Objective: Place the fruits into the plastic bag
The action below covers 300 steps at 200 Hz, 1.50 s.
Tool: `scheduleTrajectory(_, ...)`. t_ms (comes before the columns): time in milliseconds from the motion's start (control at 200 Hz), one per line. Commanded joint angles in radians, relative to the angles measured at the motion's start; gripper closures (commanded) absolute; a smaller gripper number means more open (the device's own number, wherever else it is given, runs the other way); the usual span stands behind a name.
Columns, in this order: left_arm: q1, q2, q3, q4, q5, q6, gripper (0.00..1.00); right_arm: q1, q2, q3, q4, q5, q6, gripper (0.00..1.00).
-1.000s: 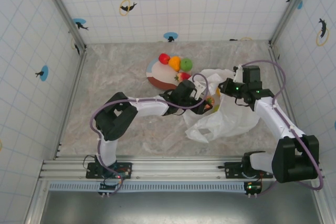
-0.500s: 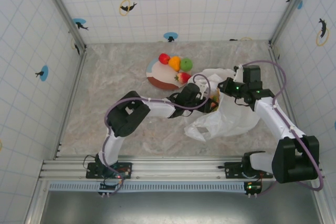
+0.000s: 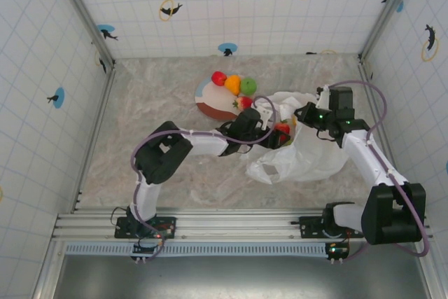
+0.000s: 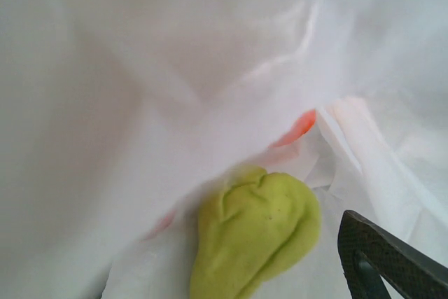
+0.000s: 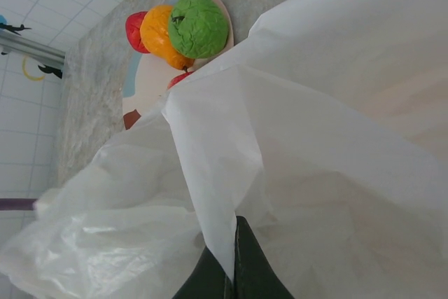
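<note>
toward the middle of the table [image 3: 154,117], our left arm [image 3: 203,143] stretches low and nearly straight, the left gripper [image 3: 275,131] inside the mouth of the plastic bag [image 3: 308,162], jaws spread, holding nothing. the right gripper [image 5: 231,274] pinches the bag's thin, crinkled, translucent film. a matte yellow-green pear [image 4: 255,232] lies loose inside (a reddish fruit [image 4: 297,128] glows through a fold). toward the far edge, the round plate [image 3: 204,108] carries a red apple [image 3: 219,78], orange [image 3: 233,83], green apple [image 3: 248,87] and strawberry [image 3: 245,102].
</note>
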State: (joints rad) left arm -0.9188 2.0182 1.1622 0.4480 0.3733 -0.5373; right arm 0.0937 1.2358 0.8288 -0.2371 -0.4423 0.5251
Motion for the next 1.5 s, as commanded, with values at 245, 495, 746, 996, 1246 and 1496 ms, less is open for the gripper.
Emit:
scheduleTrajectory(245,0.012,-0.253,-0.19,-0.067,0.035,0.134,0.17,-0.032,0.005,0.028,-0.08,0.033,-0.116,1.0)
scheduleTrajectory(495,0.015,-0.382,-0.249,-0.184,0.062,0.243,0.18,-0.034,0.02,0.031,-0.069,0.025,-0.117,1.0)
scheduleTrajectory(746,0.059,-0.504,-0.279,-0.302,0.132,0.374,0.2,-0.038,0.029,0.038,-0.072,0.016,-0.129,1.0)
scheduleTrajectory(996,0.162,-0.649,-0.329,-0.292,0.146,0.378,0.19,-0.043,0.027,0.038,-0.077,0.023,-0.144,1.0)
scheduleTrajectory(1246,0.295,-0.589,-0.242,-0.362,-0.148,0.245,0.18,-0.049,0.017,0.051,-0.121,0.05,-0.172,1.0)
scheduleTrajectory(1496,0.339,-0.326,-0.031,-0.446,-0.166,0.26,0.16,-0.055,0.001,0.05,-0.151,0.098,-0.193,1.0)
